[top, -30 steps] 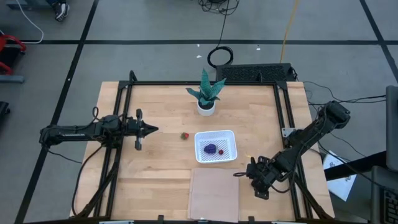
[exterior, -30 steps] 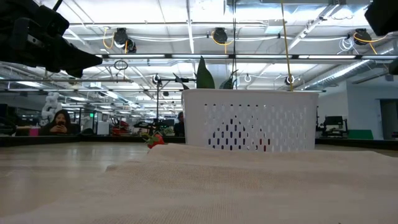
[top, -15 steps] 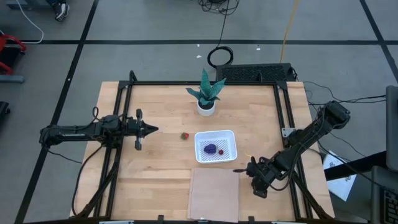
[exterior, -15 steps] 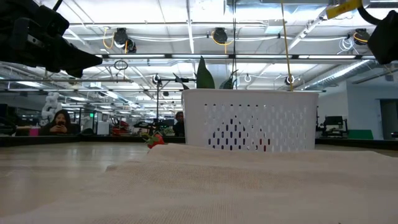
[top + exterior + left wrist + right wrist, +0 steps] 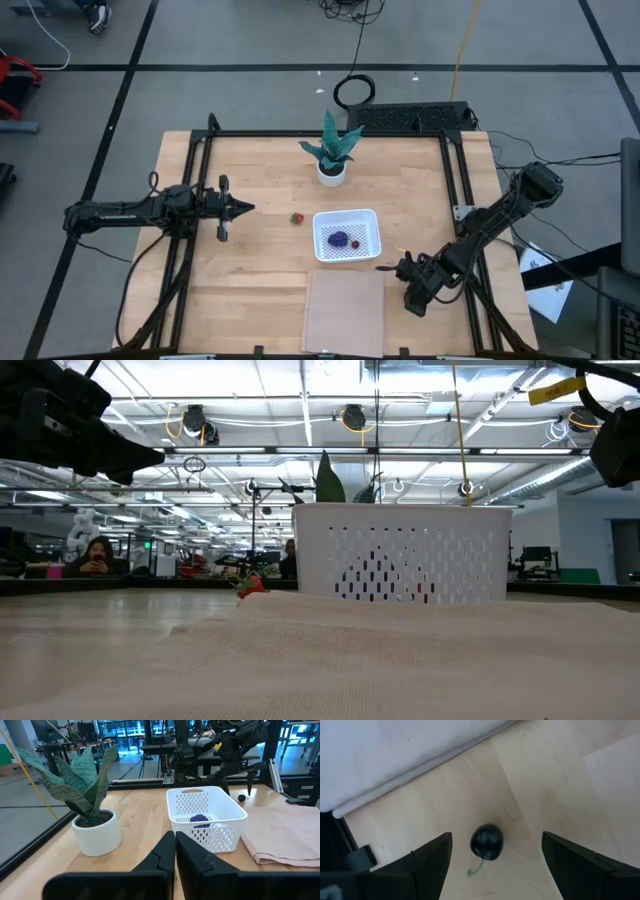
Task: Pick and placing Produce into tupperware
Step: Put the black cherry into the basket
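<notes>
The tupperware [image 5: 347, 235] is a white perforated basket near the table's middle, holding the purple grape cluster [image 5: 200, 818] and a small dark red fruit [image 5: 354, 243]. The red-and-green strawberry [image 5: 296, 218] lies on the wood just left of the tupperware. The blackish fruit [image 5: 487, 841], with a green stem, lies on the wood near the tupperware's near right corner. My right gripper [image 5: 496, 837] is open above it, one finger on either side, not touching. My left gripper [image 5: 245, 208] is shut and waits over the table's left part.
A tan folded cloth sheet [image 5: 343, 310] lies at the near edge, just left of the right gripper. A green plant in a white pot [image 5: 331, 160] stands toward the far edge. Black frame rails [image 5: 460, 190] run along the table's sides. People sit in the room beyond [image 5: 97, 555].
My right gripper has moved a little toward the table's left and far edges, toward the blackish fruit, and has come lower. The left arm and the fruits have stayed where they were.
</notes>
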Robot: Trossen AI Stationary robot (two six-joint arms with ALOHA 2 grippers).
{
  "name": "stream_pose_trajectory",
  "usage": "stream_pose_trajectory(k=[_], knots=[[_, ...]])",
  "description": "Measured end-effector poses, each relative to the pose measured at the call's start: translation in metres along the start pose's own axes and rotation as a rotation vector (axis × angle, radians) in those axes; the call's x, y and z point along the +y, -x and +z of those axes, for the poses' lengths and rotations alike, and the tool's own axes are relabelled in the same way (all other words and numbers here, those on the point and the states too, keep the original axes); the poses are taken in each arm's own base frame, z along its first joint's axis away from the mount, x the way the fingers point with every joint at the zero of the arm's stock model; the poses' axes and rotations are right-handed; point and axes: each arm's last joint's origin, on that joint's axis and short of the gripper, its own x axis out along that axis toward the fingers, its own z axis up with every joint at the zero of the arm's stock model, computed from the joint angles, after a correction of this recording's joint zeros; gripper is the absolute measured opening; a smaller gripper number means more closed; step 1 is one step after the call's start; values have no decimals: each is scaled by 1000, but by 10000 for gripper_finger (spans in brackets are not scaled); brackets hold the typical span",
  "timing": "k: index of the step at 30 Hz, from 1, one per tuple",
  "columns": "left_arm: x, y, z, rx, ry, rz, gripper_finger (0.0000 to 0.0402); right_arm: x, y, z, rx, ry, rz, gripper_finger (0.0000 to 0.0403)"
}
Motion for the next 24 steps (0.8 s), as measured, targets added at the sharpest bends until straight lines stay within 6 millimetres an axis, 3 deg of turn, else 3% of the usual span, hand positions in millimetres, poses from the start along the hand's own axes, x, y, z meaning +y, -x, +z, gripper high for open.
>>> stream_pose_trajectory(k=[24], knots=[[0, 0, 0, 0, 0, 0, 17, -4, -19, -3, 33, 17, -99, 292]])
